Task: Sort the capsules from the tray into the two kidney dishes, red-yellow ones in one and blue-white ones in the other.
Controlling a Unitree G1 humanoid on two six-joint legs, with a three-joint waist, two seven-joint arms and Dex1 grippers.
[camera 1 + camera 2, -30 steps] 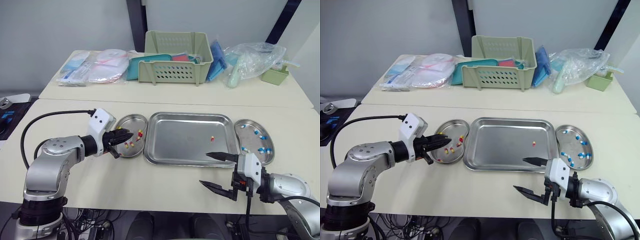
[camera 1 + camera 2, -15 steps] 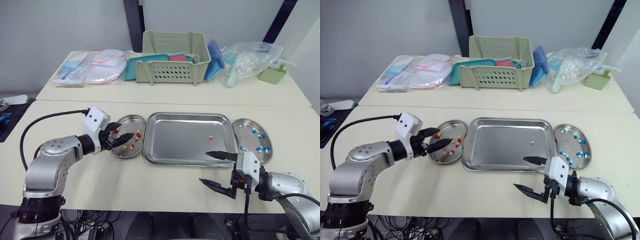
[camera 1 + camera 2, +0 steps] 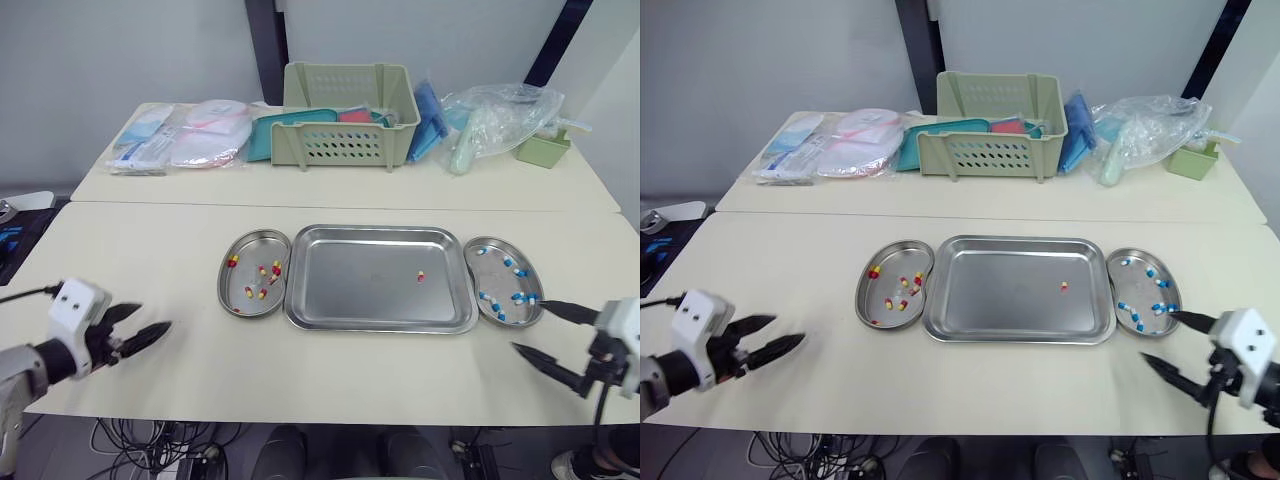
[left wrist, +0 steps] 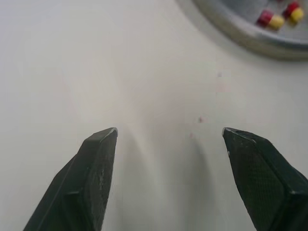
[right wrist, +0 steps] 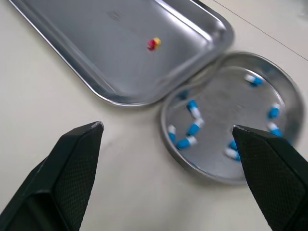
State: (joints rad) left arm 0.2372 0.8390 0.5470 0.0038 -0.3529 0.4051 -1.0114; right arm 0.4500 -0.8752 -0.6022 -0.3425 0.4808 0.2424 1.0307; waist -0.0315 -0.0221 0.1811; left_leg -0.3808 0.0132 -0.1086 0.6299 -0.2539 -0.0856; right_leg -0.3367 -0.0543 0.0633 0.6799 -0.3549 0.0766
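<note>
The steel tray (image 3: 350, 290) lies mid-table with one red-yellow capsule (image 3: 422, 277) in its right half. Left of it, a kidney dish (image 3: 222, 285) holds several red-yellow capsules (image 3: 264, 271). On the tray's right, another kidney dish (image 3: 495, 278) holds several blue-white capsules (image 3: 514, 297). My left gripper (image 3: 152, 318) hovers open and empty near the front left edge, well away from the left dish. My right gripper (image 3: 530, 325) is open and empty at the front right, just in front of the right dish. Between its fingers, the right wrist view shows that dish (image 5: 226, 91) and the tray's capsule (image 5: 154, 43).
On the back table stand a green slotted basket (image 3: 350, 115), sealed packets (image 3: 190, 140) to its left, a clear plastic bag (image 3: 500, 115) and a small green box (image 3: 543, 148) to its right.
My left gripper has opened over the left dish and drawn back to the front left. My right arm has swung out to the front right, still open. The camera has shifted.
</note>
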